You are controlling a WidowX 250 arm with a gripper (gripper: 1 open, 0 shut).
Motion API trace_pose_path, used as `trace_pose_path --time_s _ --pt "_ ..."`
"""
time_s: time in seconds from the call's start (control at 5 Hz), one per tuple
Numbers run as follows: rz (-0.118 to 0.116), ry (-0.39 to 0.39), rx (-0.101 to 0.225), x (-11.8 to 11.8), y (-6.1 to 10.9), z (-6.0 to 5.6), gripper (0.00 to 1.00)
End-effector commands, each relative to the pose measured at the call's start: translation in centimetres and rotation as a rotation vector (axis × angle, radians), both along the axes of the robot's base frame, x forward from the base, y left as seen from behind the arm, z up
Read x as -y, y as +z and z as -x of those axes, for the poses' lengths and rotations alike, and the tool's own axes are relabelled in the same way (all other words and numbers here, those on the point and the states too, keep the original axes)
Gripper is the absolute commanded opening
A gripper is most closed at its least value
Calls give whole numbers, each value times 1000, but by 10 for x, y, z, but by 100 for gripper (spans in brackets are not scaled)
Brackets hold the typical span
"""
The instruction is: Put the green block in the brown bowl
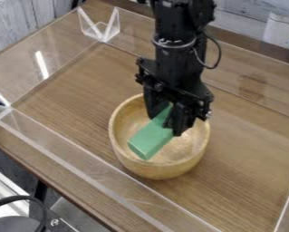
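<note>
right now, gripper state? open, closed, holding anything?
Gripper: closed on the upper end of the green block, over the brown bowl.

We see free wood on the tabletop (pixel 56 86) left of the bowl (pixel 125 161), and also right of it. Above the bowl, the black arm (pixel 177 59) blocks the way from the far edge.
</note>
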State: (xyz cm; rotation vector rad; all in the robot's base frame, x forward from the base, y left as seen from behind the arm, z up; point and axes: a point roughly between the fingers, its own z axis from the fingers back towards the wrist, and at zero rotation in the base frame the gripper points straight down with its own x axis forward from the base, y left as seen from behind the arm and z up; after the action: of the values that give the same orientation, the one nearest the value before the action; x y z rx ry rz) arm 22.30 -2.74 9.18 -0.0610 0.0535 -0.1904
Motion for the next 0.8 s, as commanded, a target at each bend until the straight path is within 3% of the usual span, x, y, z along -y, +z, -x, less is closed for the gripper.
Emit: trace_pose_path --time_s 0.0,0.6 --pt "5 11 41 -3 8 -10 0" --pt "7 28 22 -8 1 -11 0"
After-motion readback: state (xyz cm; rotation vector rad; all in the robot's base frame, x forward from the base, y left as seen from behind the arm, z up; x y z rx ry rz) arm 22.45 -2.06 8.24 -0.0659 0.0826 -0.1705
